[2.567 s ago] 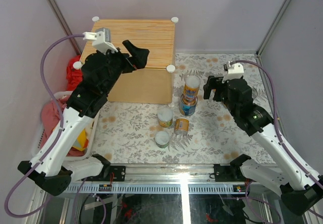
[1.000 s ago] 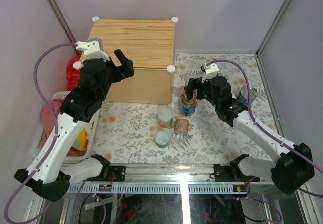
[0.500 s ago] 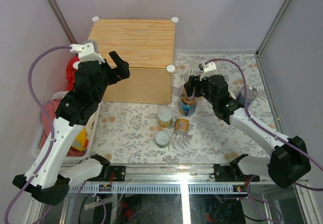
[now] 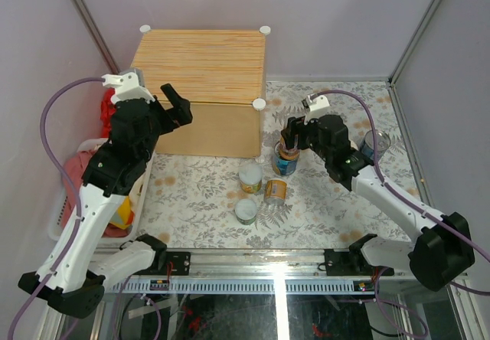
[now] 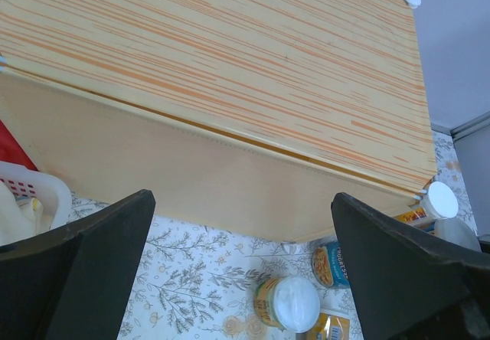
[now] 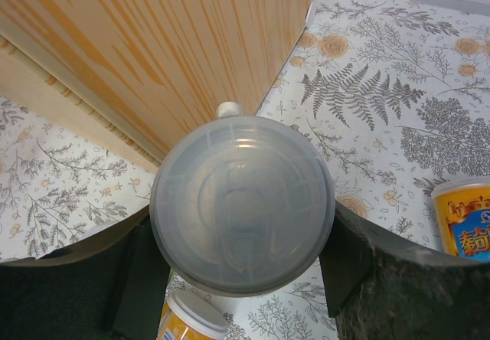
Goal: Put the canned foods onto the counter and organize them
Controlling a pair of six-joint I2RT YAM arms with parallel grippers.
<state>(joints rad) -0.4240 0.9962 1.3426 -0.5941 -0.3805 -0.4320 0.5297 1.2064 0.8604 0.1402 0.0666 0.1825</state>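
Tin [image 6: 242, 204] now pinched by right end effector [image 4: 289, 138]; left end effector [image 4: 175, 103], spread, has backed off counter [image 4: 207, 57].

Bright, even light is filling all three views, leaving only faint shadows. A white glare streak is crossing the dark near panel [image 4: 253, 313], and the close-up silvery round lid [image 6: 242, 204] is looking slightly soft.

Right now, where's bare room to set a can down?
The counter top is fully bare, corner to corner. The floral mat is bare between the basket and the cans. Crowded: those cans, clustered by the right hand.
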